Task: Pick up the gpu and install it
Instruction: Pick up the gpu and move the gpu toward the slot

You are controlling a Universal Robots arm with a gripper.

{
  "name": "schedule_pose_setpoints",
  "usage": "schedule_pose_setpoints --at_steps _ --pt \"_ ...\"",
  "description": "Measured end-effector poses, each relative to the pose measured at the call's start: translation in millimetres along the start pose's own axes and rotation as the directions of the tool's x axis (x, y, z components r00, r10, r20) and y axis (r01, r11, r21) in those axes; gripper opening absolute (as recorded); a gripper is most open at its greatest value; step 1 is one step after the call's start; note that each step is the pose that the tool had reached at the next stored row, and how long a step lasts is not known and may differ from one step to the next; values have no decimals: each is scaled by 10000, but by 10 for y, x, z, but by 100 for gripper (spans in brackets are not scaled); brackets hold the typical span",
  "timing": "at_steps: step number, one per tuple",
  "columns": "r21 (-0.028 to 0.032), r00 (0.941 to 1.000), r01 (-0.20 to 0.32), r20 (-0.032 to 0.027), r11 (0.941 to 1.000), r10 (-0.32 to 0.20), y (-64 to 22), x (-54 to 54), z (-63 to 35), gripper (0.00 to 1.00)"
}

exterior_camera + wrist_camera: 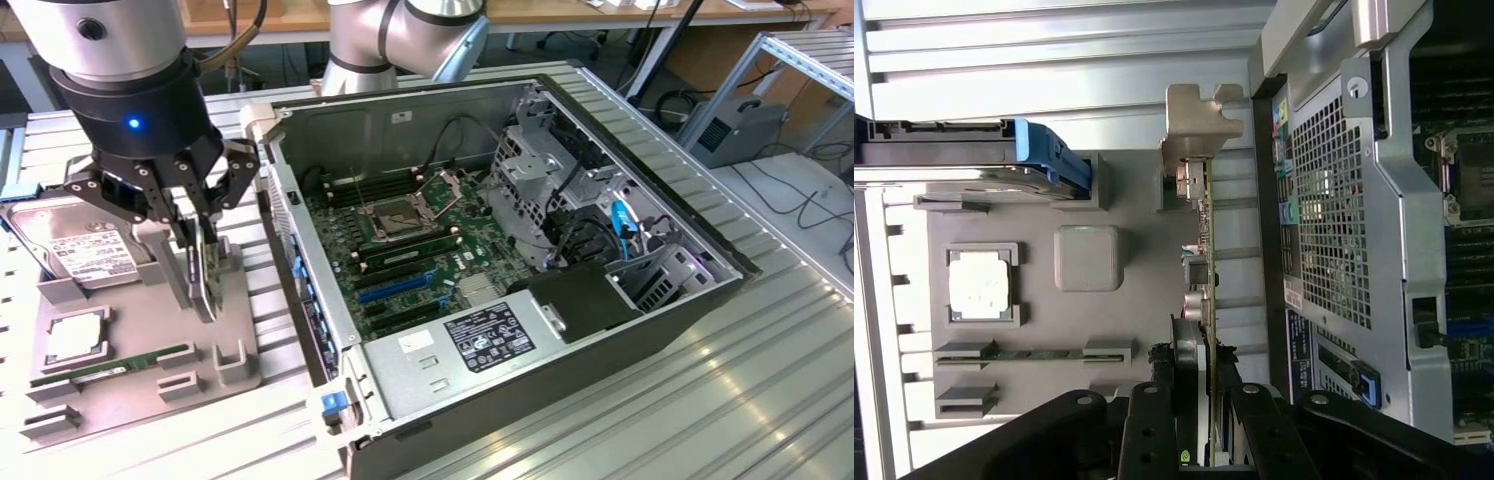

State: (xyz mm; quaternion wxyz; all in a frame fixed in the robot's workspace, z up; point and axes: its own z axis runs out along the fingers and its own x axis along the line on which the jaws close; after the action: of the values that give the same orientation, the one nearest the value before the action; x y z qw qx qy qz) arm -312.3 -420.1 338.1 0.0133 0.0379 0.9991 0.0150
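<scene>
Closest to the wrist camera are the black jaws, pressed against both faces of the graphics card (1206, 280) and pinching it near one end. The card stands upright on its long edge, and its silver bracket (1199, 125) is at the far end, away from the jaws. In the exterior view the card (207, 270) stands in the posts of a grey tray (147, 385), with the arm (107, 50) coming down onto it from above. I cannot tell whether the card's lower edge rests in the slot or has lifted clear.

Other parts sit on the same tray (1054, 320). A memory stick (114, 365) stands on its long edge between holders near the tray's front. A square processor chip (74, 345) sits in its pocket just behind it. A hard drive (67, 250) with a white label leans at the back.

Just beside the tray, on the exterior view's right, stands an open computer case (534, 400). The card is outside the case, close to its perforated rear wall (1334, 200). Inside lie the green motherboard (414, 260), the power supply (487, 340) towards the front, and a metal drive cage (534, 170) further back. Everything rests on a ribbed metal surface (747, 400).
</scene>
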Motion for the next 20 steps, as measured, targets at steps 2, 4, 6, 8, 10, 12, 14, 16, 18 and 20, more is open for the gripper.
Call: schedule_pose_setpoints --at_steps 2,4,6,8,10,12,14,16,18,20 --pt "0 10000 0 0 10000 0 0 0 -5 27" --pt "0 10000 0 -1 10000 0 0 0 -11 27" --pt "1 10000 0 -1 10000 0 1 0 -18 27" --pt "1 10000 0 -1 10000 0 1 0 -22 27" --pt "0 10000 0 0 10000 0 1 0 -26 27" --pt "0 10000 0 0 10000 0 1 -1 -29 27" --pt "1 10000 0 -1 10000 0 1 -1 -33 27" --pt "0 10000 0 0 10000 0 1 -1 -37 27" --pt "1 10000 0 0 10000 0 2 -1 -54 27" --pt "0 10000 0 0 10000 0 2 -2 -73 27"
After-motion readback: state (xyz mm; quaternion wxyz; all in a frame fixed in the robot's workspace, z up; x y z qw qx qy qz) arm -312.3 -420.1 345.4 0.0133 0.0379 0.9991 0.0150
